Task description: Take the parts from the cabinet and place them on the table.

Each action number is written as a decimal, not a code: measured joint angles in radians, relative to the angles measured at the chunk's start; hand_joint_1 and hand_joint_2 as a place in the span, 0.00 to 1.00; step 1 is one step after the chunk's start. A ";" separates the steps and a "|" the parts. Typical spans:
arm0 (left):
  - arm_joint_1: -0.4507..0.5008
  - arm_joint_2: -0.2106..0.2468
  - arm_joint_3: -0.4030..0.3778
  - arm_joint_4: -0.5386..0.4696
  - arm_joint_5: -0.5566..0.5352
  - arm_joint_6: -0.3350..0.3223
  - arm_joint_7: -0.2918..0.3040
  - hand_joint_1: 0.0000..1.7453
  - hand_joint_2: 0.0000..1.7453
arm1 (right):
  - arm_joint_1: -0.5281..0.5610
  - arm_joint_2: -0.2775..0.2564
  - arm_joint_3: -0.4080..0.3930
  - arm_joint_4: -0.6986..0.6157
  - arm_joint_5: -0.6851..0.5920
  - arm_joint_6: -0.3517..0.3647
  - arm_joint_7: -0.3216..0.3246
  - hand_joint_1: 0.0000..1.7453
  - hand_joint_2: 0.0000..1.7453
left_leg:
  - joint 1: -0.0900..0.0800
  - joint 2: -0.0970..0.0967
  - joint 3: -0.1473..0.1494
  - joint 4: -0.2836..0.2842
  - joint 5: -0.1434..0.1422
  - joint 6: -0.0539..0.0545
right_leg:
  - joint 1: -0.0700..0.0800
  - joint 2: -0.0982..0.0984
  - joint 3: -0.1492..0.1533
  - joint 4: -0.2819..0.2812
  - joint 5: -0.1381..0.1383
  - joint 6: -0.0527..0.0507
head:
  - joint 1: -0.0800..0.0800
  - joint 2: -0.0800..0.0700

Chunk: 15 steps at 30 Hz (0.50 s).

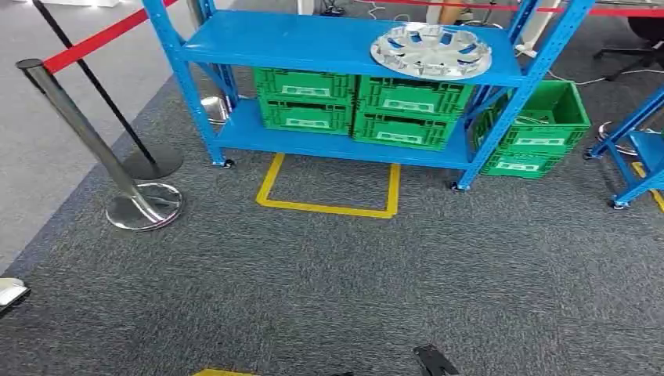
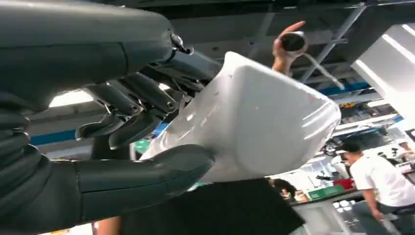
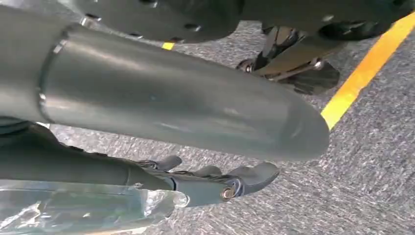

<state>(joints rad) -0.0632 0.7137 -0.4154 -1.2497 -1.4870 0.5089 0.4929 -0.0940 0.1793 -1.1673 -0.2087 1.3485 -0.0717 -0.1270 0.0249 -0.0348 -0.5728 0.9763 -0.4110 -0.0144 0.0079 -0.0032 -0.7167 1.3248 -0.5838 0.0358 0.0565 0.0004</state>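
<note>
My left hand [image 2: 122, 142] grips a white plastic-wrapped part [image 2: 259, 127]. Right hand [image 3: 195, 147] is empty. Hubcap [image 1: 431, 51] sits far off on the blue shelf [image 1: 313, 43].

The head view looks forward and down from high on the robot at grey carpet [image 1: 352, 290], with a blue metal shelving rack [image 1: 344, 47] well away at twelve o'clock. The left wrist view sits close behind the left hand [image 2: 122, 127] and tilts upward toward a dark ceiling [image 2: 254, 19]. The right wrist view sits close behind the right hand [image 3: 171, 137], facing down. It shares the grey carpet with the head view.
</note>
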 joint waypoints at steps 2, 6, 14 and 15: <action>-0.002 0.000 0.000 0.000 0.000 -0.006 0.000 1.00 1.00 | -0.001 0.000 0.000 0.000 0.002 -0.003 0.007 0.00 0.00 | -0.001 -0.028 -0.004 -0.001 0.007 -0.003 | 0.004 0.012 0.076 -0.134 0.073 -0.017 | 0.000 0.000; -0.022 -0.009 -0.005 0.000 0.000 -0.017 0.003 1.00 1.00 | -0.005 -0.009 0.006 -0.001 0.008 -0.018 0.020 0.00 0.00 | 0.012 -0.076 -0.012 -0.008 0.022 -0.023 | 0.019 0.101 0.186 -0.336 0.116 -0.059 | 0.005 0.000; -0.033 -0.012 -0.028 0.000 0.000 -0.026 0.016 1.00 1.00 | 0.000 -0.008 0.014 0.000 0.021 -0.035 0.036 0.00 0.00 | 0.013 0.022 -0.153 0.260 -0.121 -0.063 | 0.000 -0.013 0.190 -0.382 0.165 -0.054 | -0.005 0.000; -0.032 -0.013 -0.033 0.000 0.000 -0.028 0.018 1.00 1.00 | 0.000 -0.008 0.014 0.000 0.022 -0.037 0.039 0.00 0.00 | 0.015 0.024 -0.157 0.277 -0.118 -0.068 | -0.002 -0.029 0.186 -0.378 0.165 -0.052 | -0.006 0.000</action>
<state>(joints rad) -0.0955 0.7004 -0.4482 -1.2497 -1.4870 0.4807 0.5112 -0.0936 0.1713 -1.1528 -0.2090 1.3703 -0.1091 -0.0877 0.0397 -0.0112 -0.7303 1.2528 -0.5294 -0.0826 0.0055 -0.0322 -0.5307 0.9464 -0.4191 -0.0157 0.0504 0.0004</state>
